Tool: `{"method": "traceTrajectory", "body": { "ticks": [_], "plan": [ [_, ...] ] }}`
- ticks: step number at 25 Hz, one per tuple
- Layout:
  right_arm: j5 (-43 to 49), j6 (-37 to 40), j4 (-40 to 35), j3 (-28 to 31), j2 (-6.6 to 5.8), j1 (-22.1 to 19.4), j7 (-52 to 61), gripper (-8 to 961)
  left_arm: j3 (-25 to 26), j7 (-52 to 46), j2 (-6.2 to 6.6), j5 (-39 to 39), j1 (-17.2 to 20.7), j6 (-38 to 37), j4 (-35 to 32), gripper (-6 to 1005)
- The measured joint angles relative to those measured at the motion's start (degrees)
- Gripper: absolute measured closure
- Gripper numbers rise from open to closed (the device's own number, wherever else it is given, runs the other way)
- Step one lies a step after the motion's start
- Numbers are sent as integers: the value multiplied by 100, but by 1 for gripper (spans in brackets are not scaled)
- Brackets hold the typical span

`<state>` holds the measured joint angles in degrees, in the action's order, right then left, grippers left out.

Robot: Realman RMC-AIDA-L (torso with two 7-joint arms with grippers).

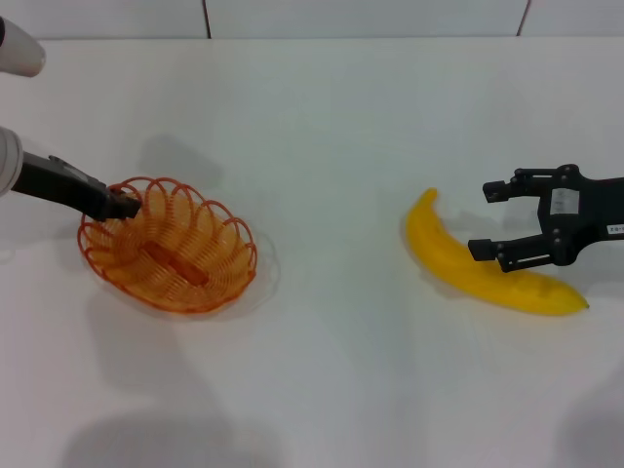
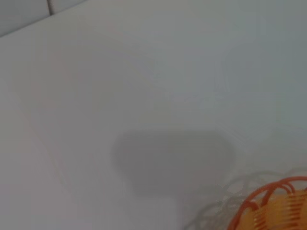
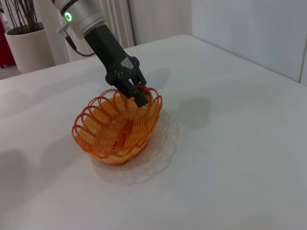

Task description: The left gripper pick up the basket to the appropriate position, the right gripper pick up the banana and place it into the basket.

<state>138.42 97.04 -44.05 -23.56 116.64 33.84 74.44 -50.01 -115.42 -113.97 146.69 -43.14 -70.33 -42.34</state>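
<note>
The orange wire basket (image 1: 210, 239) stands at the table's left, and my left gripper (image 1: 125, 203) is closing on its far-left rim. The right wrist view shows the same: the black claw (image 3: 136, 94) closes on the looped rim of the basket (image 3: 110, 139), whose wire shadow spreads on the table beside it. A bit of the rim (image 2: 268, 199) shows in the left wrist view. The yellow banana (image 1: 458, 263) lies on the table at the right. My right gripper (image 1: 487, 219) hovers open by its right half, one finger on the far side and one over the banana.
The table (image 1: 331, 146) is white, with a tiled wall behind its far edge. In the right wrist view a white plant pot (image 3: 29, 45) stands beyond the table, behind the left arm.
</note>
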Motion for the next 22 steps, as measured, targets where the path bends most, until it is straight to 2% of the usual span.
{"method": "traceTrajectory", "body": {
  "ticks": [4,10,22],
  "plan": [
    [0,-9,8,0,4,0,0,59,4,-13,15,0,0,2,-5,752],
    [2,-10,47,0,1,0,0,59,39,-15,31,-2,-6,2,-8,876],
    [7,-10,63,0,-10,0,-8,60,66,-16,17,-108,-11,7,-171,892]
  ]
}}
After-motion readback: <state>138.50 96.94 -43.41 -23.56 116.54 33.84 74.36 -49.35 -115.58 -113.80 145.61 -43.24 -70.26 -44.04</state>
